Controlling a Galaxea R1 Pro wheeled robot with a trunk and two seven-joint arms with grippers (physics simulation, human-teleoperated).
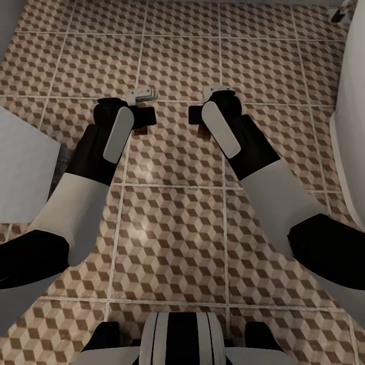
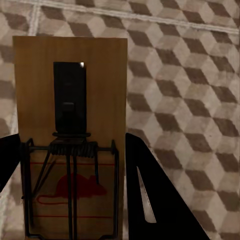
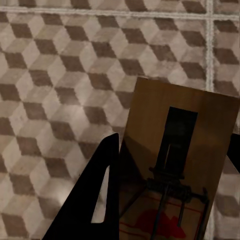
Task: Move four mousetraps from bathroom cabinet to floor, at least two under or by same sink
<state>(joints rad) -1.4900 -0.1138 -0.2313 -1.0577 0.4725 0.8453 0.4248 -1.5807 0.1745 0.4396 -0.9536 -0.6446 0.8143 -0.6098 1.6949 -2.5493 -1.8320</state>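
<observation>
Above the bathroom floor of large square tiles printed with brown-and-beige cubes and light grout lines, we see two small flat wooden mousetraps, one in each gripper. In the left wrist view, the left mousetrap, a pale wooden rectangle with dark wire spring parts and a red mouse drawing, sits between the two black fingers of the left gripper; the fingers are closed against its long edges near the spring end, and the bare end of the board juts out past the fingertips over the tiles. In the right wrist view, the right mousetrap lies the same way between the right gripper's black fingers, clamped at its sides, slightly tilted, its plain end reaching out above the floor.

From the head view, we see both arms stretched forward and down, angled inward, forearms white, wrists black. The left gripper and the right gripper point inward toward each other, near but apart, over the same tile row of the floor. A sliver of brown board shows under each one.

We count two traps and two grippers. A white curved fixture stands on the floor at the right arm's side, and a pale flat panel lies beside the left arm.
</observation>
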